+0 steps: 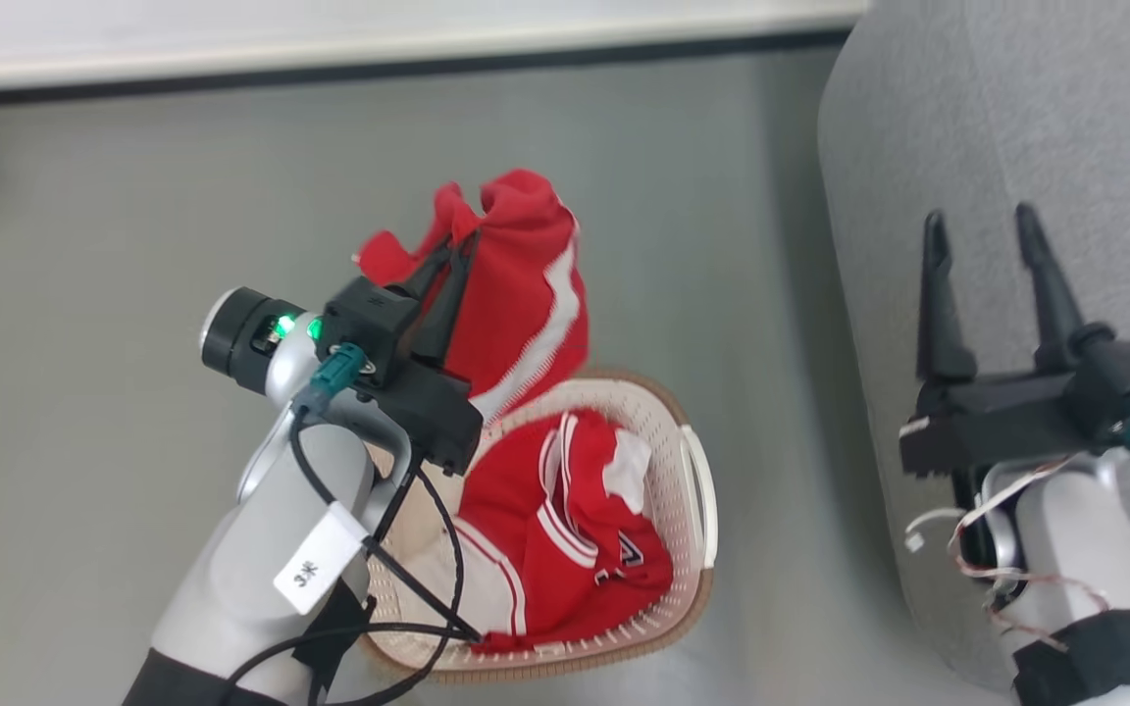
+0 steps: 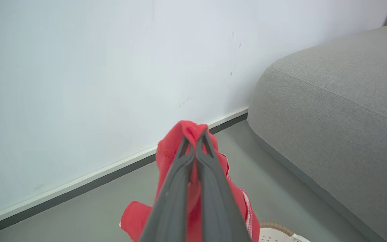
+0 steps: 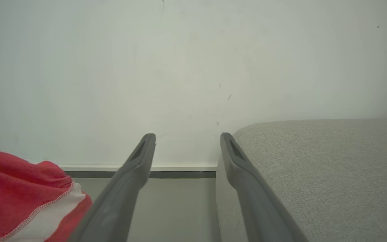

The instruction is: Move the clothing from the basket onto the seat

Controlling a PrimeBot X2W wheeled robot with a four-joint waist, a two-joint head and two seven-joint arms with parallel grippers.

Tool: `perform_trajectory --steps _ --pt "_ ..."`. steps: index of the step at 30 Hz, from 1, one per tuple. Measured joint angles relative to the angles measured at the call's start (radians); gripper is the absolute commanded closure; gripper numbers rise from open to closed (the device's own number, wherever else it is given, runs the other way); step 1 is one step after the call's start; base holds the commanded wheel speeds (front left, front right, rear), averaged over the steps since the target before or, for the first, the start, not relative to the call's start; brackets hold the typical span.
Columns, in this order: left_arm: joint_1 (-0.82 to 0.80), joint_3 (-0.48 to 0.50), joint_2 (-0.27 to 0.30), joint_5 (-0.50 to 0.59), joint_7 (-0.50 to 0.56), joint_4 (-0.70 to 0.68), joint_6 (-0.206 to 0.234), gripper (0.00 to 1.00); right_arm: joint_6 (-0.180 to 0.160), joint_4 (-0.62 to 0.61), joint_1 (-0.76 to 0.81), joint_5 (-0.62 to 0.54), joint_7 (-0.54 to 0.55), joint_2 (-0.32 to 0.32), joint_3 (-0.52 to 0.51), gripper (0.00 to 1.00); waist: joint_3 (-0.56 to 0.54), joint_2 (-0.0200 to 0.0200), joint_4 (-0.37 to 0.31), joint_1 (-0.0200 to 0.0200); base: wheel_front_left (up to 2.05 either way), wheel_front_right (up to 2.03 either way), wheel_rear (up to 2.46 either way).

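Head view. The clothing is in two parts. One red garment [image 1: 526,284] with a white curved band hangs from the left hand [image 1: 462,240], over the far side of the basket [image 1: 697,490]. Its lower end overlaps the far rim, and contact cannot be judged. More red clothing [image 1: 565,529], with white bands and a small white patch, lies heaped inside the basket. The basket is cream with a brown rim and stands on the grey floor [image 1: 133,196], beside the seat [image 1: 1016,118] and apart from it. No clothing lies on the visible part of the seat.

Left hand: the fingers are pressed together on a bunched fold at the top of the garment. In the left wrist view the two dark fingers [image 2: 210,174] run side by side and the red cloth wraps their tips. The seat's rounded edge is to the right of them, and the basket rim is at the bottom edge.

Right hand [image 1: 982,221]: it is spread wide and holds nothing, and it hovers over the near part of the seat with its fingers pointing toward the wall [image 1: 330,39]. In the right wrist view the garment's red and white cloth is at the lower left, well clear of these fingers. The seat's grey weave lies under and beside the right-side finger.

Background: a pale wall meets the floor at a white skirting [image 1: 428,54] with a dark base line.
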Motion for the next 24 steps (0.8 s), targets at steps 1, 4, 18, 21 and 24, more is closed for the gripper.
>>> perform_trajectory --steps 1,4,18,21,24 --pt "0.0 0.002 0.003 -0.009 0.0 -0.007 0.0 1.0 0.001 0.009 0.007 0.0 0.0 0.003 0.003 0.0 -0.013 0.0 0.001 0.0001 0.0 0.0 0.0" --pt "0.001 0.004 0.012 -0.012 0.0 -0.026 -0.001 1.0 0.009 0.032 0.03 0.0 0.0 0.01 0.012 0.0 -0.054 0.0 0.004 0.0 0.0 0.0 0.0" --pt "0.002 -0.027 0.034 -0.015 0.0 -0.042 -0.019 1.0 0.054 0.131 0.119 0.002 0.0 0.026 0.055 0.0 -0.253 0.0 0.021 0.0 0.0 0.0 0.0" --pt "0.006 -0.034 0.035 -0.024 0.002 -0.042 -0.019 1.0 0.067 0.152 0.132 0.002 0.0 0.028 0.067 0.0 -0.293 -0.0001 0.025 0.0 0.0 0.0 0.0" --pt "0.026 -0.037 0.038 -0.03 0.008 -0.041 -0.025 1.0 0.078 0.175 0.143 0.002 0.0 0.034 0.085 0.0 -0.332 0.0 0.029 0.0001 0.0 0.0 0.0"
